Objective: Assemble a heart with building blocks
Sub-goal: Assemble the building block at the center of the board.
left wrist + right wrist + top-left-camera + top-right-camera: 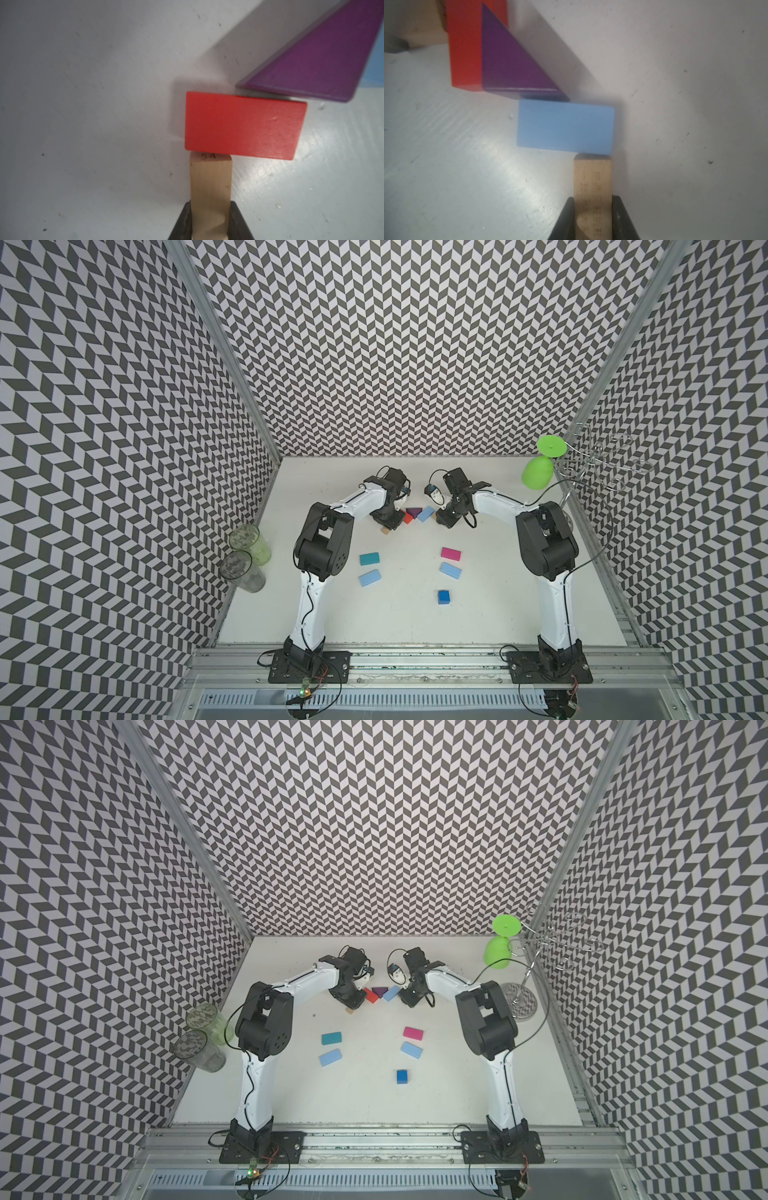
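At the table's far middle, a purple triangle [414,512] lies between a red block [407,518] and a light blue block [426,514]. My left gripper [210,207] is shut on a tan block [210,182] whose end touches the red block [243,126]. My right gripper [592,204] is shut on another tan block [592,178], its end against the light blue block [564,126]. Loose on the table lie a teal block [369,558], a light blue block [370,577], a magenta block [451,553], another light blue one [450,571] and a blue cube [444,596].
Two clear tumblers [245,556] stand against the left wall. A green goblet [538,472] hangs upside down from a wire rack [598,464] at the back right. Patterned walls close the table on three sides.
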`<state>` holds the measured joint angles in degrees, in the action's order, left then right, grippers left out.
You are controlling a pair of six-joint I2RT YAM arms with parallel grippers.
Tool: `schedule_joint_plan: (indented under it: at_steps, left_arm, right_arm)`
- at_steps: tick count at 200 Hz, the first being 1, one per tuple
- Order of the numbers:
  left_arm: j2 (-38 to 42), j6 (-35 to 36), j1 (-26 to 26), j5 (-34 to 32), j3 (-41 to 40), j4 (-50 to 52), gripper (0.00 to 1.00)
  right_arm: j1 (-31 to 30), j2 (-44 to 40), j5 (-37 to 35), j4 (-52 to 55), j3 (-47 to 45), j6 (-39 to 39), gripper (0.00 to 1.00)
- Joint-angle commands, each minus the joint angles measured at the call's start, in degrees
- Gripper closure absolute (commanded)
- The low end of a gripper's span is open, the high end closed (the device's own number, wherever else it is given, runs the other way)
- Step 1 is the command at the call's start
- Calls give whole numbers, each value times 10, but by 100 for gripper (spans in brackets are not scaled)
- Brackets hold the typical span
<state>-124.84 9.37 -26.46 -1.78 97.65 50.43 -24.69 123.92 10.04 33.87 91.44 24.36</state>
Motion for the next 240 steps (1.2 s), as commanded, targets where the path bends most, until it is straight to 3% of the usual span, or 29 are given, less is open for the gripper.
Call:
schedule_joint_plan:
  at_steps: [1,121,205,240]
  left_arm:
    - [-16,2,3,-1,20,2,89]
    - [-18,1,-2,-4,17,0,86]
    - [-5,2,-8,-16,0,-8,52]
    - [5,0,-9,-16,-8,-14,44]
  right_arm:
    - [-5,21,8,-3,8,-2,100]
    - [-5,27,10,7,5,-5,98]
    - [-4,33,12,21,3,-8,67]
    - [-4,33,12,25,1,-11,48]
